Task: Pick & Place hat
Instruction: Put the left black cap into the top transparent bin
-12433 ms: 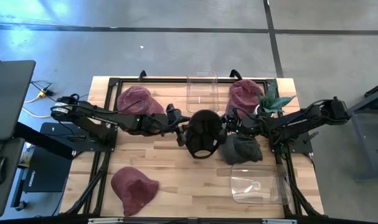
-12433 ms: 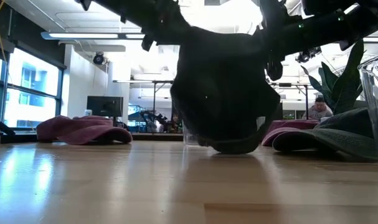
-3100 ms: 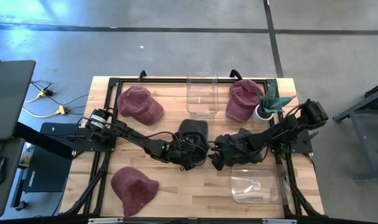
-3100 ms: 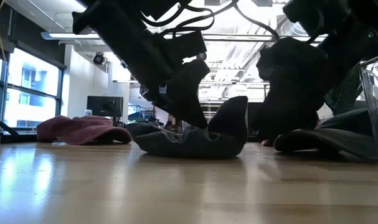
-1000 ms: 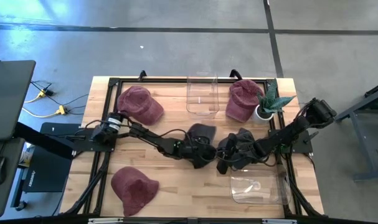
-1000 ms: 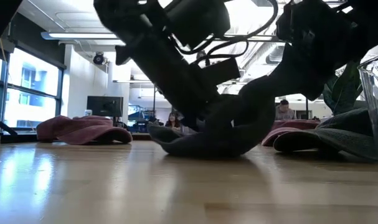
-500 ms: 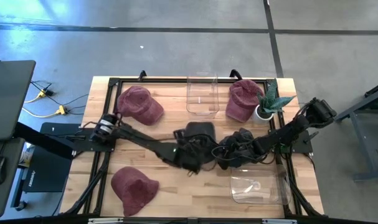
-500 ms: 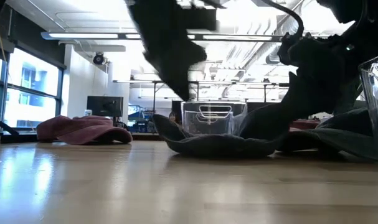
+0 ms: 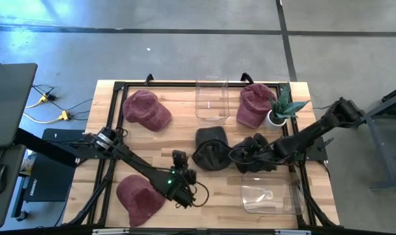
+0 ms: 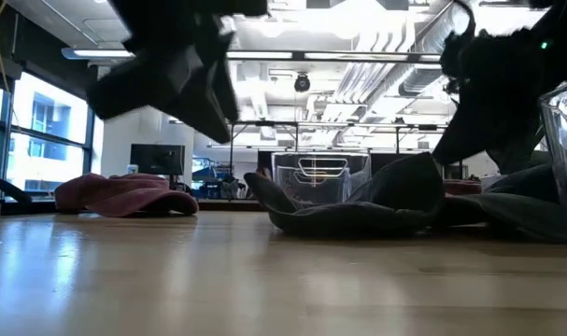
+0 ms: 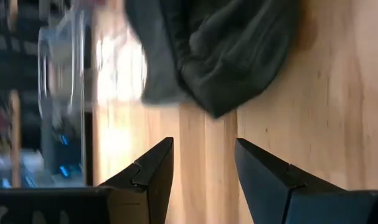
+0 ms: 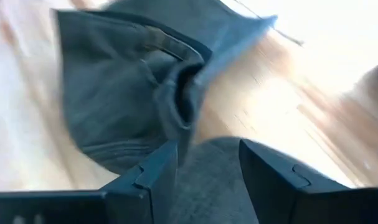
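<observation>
Left pincer [image 9: 184,189] hangs over the front of the worktop [image 9: 184,215], beside a maroon hat [image 9: 140,198], fingers spread and holding nothing. The dark hat [image 9: 211,149] lies crumpled mid-worktop, near the clear bin [image 9: 211,98] behind it. I judge it light, limp cloth: it will fold and sag when lifted, so I'd take the stiffer brim or a thick fold of the crown. Right pincer [image 9: 235,155] sits at the dark hat's right edge, over a second grey hat [image 9: 258,153], fingers spread, gripping nothing that I can see.
</observation>
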Robot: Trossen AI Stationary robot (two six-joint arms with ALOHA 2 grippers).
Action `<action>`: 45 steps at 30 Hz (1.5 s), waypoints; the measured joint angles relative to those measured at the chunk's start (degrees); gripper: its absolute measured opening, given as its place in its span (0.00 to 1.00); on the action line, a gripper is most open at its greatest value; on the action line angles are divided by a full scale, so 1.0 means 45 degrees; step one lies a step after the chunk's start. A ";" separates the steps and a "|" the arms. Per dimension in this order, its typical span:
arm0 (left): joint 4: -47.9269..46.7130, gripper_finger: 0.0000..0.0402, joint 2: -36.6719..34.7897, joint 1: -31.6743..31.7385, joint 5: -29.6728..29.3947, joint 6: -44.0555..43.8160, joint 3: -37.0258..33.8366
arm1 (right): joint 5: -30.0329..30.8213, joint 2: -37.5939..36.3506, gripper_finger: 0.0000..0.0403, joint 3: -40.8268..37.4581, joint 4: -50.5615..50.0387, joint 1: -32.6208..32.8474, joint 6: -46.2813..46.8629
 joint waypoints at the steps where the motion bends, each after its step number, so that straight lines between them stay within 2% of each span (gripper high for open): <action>1: 0.0443 0.40 0.0000 0.0016 0.0006 0.0783 -0.0146 | 0.0081 -0.0138 0.41 0.0000 0.0115 0.0090 -0.0138; 5: 0.1564 0.40 0.0005 0.0227 0.0207 0.3385 -0.0475 | 0.0492 -0.0238 0.41 0.0000 0.1084 0.0477 -0.1000; 8: 0.1859 0.40 0.0005 0.0616 0.0636 0.3675 -0.0481 | 0.0532 -0.0237 0.41 0.0000 0.1707 0.0671 -0.1494; 10: 0.2076 0.41 0.0005 0.1077 0.1399 0.2845 -0.0481 | 0.0534 -0.0235 0.41 0.0000 0.1986 0.0753 -0.1758; 15: 0.1985 0.41 0.0010 0.2440 0.5609 -0.0145 -0.0481 | 0.0580 0.0057 0.41 0.0000 0.2611 0.0805 -0.2389; 17: 0.2244 0.41 0.0005 0.2662 0.6069 -0.0986 -0.0565 | 0.0479 0.0159 0.41 0.0000 0.2734 0.0805 -0.2410; 21: 0.3567 0.41 0.0010 0.2601 0.5724 -0.1708 -0.1094 | 0.0247 0.0348 0.41 0.0000 0.2711 0.0805 -0.2398; 24: 0.3522 0.41 0.0010 0.2624 0.5062 -0.2126 -0.1244 | 0.0151 0.0395 0.40 0.0000 0.2716 0.0805 -0.2390; 28: 0.1541 0.41 0.0010 0.2966 0.2551 -0.3273 -0.1297 | -0.0048 0.0395 0.40 0.0000 0.2830 0.0802 -0.2313; 32: -0.1444 0.41 -0.0010 0.3637 0.0026 -0.4931 -0.1297 | -0.0247 0.0395 0.40 0.0000 0.3105 0.0805 -0.2293; 36: -0.4260 0.41 -0.0887 0.3813 -0.1063 -0.6708 -0.1288 | 0.0460 0.0395 0.40 0.0000 0.2994 0.0704 -0.2271; 40: -0.3990 0.41 -0.1692 0.3239 -0.0720 -0.6696 -0.1337 | 0.0188 0.0395 0.38 0.0000 0.2221 -0.0197 -0.2323; 42: -0.2204 0.41 -0.1807 0.2903 -0.0427 -0.5975 -0.1245 | -0.0136 0.0395 0.35 -0.0002 0.1811 -0.0972 -0.2644; 45: 0.0136 0.41 -0.1780 0.2393 0.1028 -0.4271 -0.1348 | -0.0313 0.0395 0.28 -0.0005 0.1944 -0.2140 -0.4056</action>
